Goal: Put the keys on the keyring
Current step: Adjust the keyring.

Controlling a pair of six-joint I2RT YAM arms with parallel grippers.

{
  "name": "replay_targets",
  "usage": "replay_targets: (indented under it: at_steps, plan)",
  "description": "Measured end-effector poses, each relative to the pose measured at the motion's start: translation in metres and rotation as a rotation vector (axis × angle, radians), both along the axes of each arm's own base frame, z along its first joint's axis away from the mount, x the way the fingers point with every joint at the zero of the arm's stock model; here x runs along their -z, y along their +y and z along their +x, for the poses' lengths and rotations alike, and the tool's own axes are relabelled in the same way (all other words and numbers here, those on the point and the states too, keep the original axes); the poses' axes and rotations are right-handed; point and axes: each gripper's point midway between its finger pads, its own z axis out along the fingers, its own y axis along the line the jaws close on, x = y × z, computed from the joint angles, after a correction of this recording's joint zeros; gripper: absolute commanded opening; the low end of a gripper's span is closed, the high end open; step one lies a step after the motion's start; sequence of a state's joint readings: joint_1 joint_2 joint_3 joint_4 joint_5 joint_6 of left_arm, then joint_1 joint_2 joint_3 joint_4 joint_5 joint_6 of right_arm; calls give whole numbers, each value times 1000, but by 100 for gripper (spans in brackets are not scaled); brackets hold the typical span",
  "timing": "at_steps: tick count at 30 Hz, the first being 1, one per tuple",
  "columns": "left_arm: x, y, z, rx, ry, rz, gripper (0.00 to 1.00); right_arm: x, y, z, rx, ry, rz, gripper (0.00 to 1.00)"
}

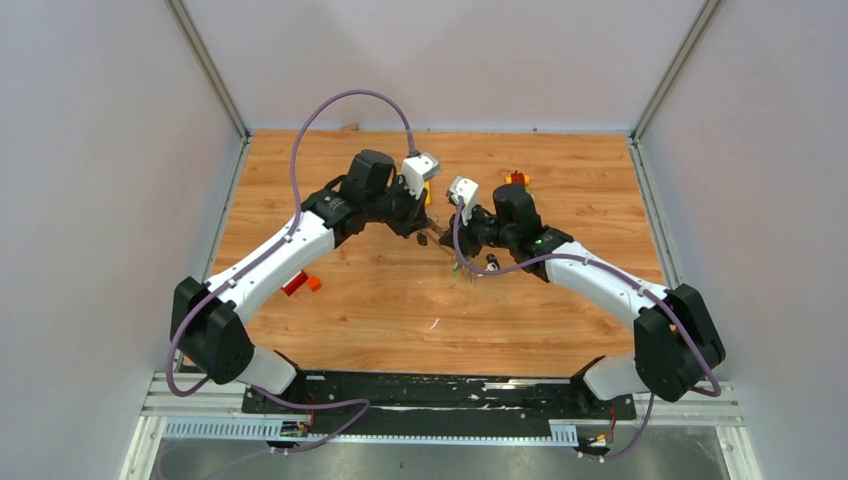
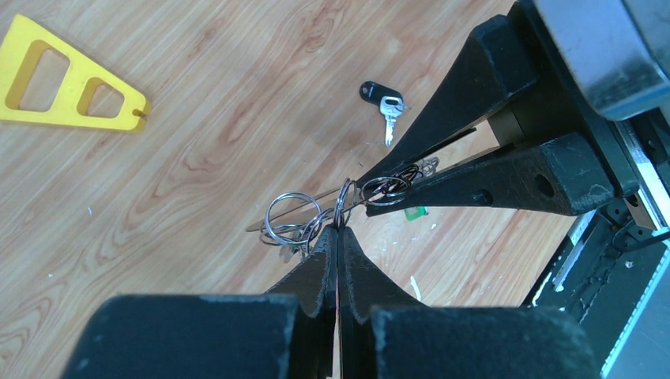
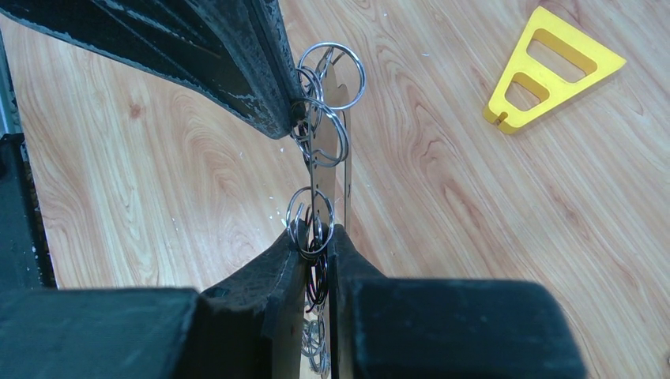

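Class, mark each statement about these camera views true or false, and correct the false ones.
1. A black-tagged key lies loose on the table. True.
2. The left gripper holds the yellow triangle frame. False: it lies on the table, apart from both grippers.
3. The left gripper is shut on the metal rings. True.
4. The right gripper is open and holds nothing. False: its fingers pinch the rings too.

Bare table (image 2: 221, 87) lies open between the yellow frame (image 2: 76, 81) and the loose black-tagged key (image 2: 385, 101) beside the right fingers (image 2: 442, 118)
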State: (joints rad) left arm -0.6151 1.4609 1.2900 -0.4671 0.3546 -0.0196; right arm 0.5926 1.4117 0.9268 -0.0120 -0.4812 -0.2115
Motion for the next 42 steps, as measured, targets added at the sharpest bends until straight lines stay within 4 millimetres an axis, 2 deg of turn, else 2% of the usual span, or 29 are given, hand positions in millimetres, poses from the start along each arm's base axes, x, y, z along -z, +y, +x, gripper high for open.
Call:
replay_targets:
  at_steps: [21, 42]
  plan:
    - [-4, 2, 2, 9, 20, 20, 0, -4, -3, 6, 28, -86, -46, 1]
    - [11, -2, 8, 32, 68, 27, 0, -1, -10, 11, 52, -112, -91, 0]
